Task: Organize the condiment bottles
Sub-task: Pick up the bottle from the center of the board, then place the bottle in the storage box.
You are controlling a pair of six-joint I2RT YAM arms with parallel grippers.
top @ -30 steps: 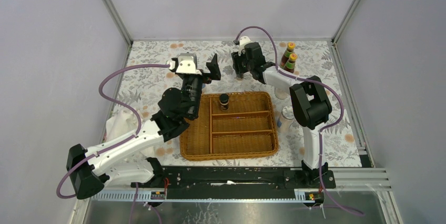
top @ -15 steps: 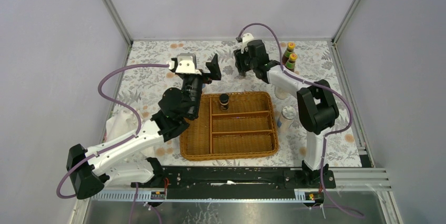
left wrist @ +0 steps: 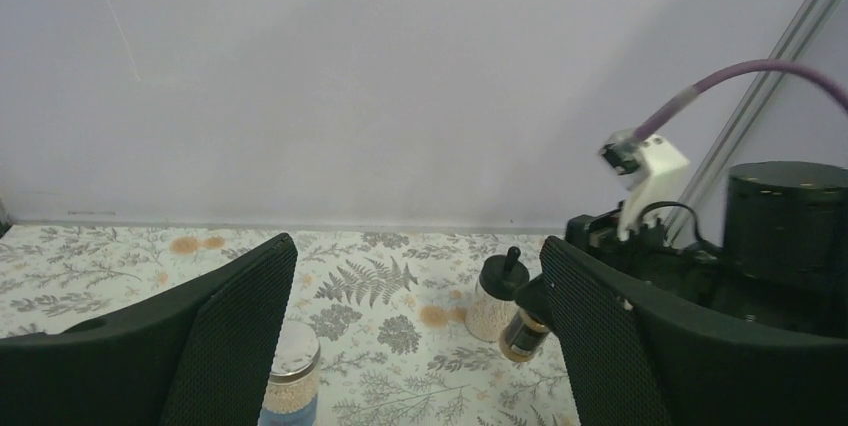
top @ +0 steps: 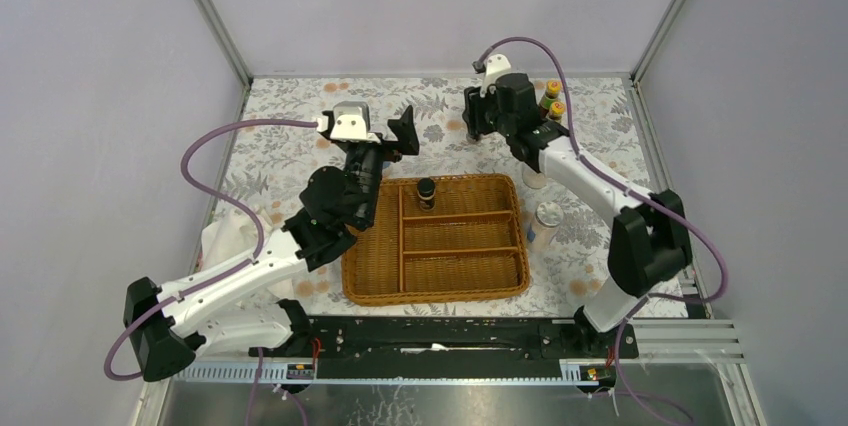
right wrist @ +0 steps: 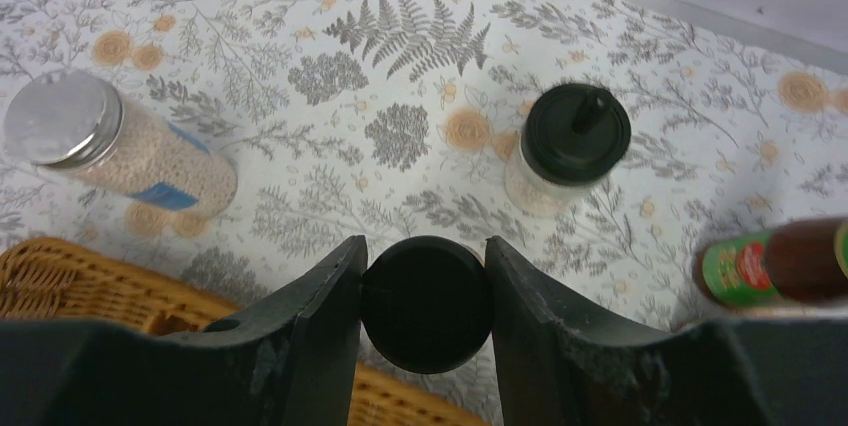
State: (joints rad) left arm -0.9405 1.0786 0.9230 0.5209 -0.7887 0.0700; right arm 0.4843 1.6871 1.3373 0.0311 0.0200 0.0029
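Observation:
My right gripper [right wrist: 425, 298] is shut on the black cap of a dark jar [right wrist: 427, 303], which hangs above the floral cloth near the basket's far edge [right wrist: 60, 271]. The left wrist view shows this jar [left wrist: 525, 331] off the table. A second dark jar [top: 426, 192] stands in the wicker basket [top: 440, 286]. My left gripper [left wrist: 415, 341] is open and holds nothing. A silver-lidded shaker [left wrist: 290, 376] stands by its left finger. A cream jar with a knobbed lid [right wrist: 570, 146] stands beyond the held jar. Two yellow-capped bottles [top: 550, 98] stand at the back right.
Another silver-lidded shaker [top: 546, 221] stands just right of the basket. A white cloth [top: 225, 231] lies at the table's left edge. Grey walls with metal corner posts close in the back and sides. A red-green bottle [right wrist: 770, 266] is close to my right gripper's right finger.
My right arm has swung to the right with the dark jar in its grip, closer to the yellow-capped bottles. The left arm has hardly moved.

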